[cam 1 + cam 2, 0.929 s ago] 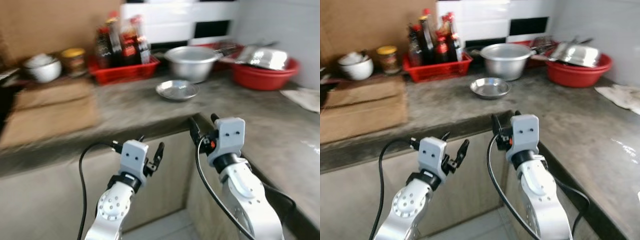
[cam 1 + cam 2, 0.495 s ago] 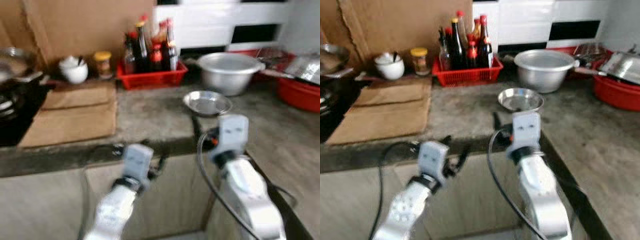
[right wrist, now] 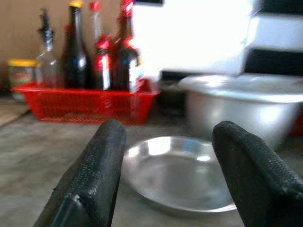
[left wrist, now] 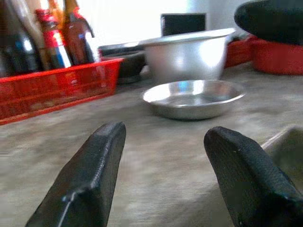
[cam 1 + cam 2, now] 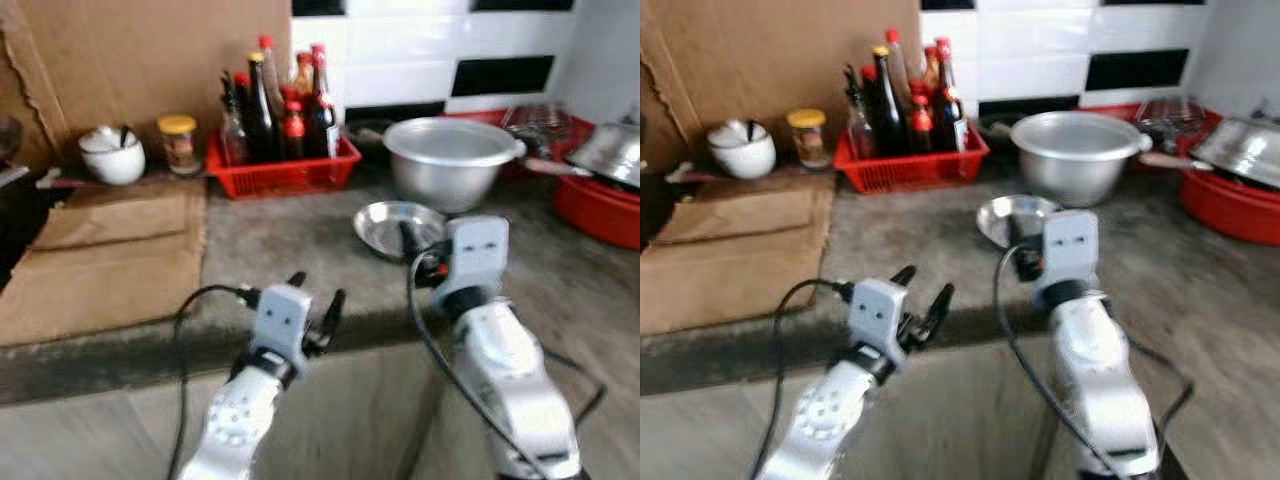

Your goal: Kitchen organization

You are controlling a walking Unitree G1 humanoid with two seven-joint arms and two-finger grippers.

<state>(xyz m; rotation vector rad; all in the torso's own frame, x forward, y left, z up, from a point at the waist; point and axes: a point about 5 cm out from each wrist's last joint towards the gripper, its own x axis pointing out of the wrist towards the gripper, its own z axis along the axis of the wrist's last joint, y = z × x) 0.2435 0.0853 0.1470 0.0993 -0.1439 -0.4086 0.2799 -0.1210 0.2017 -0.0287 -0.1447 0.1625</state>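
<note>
Where the right pincer gapes (empty), the steel dish lies just beyond.

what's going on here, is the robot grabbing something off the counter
Not yet. The robot stands at a kitchen counter with both arms raised and nothing held. The right pincer is open, just in front of a shallow steel dish. The left pincer is open too, near the counter's front edge. Behind the dish sit a large metal bowl and a red basket of bottles.
</note>
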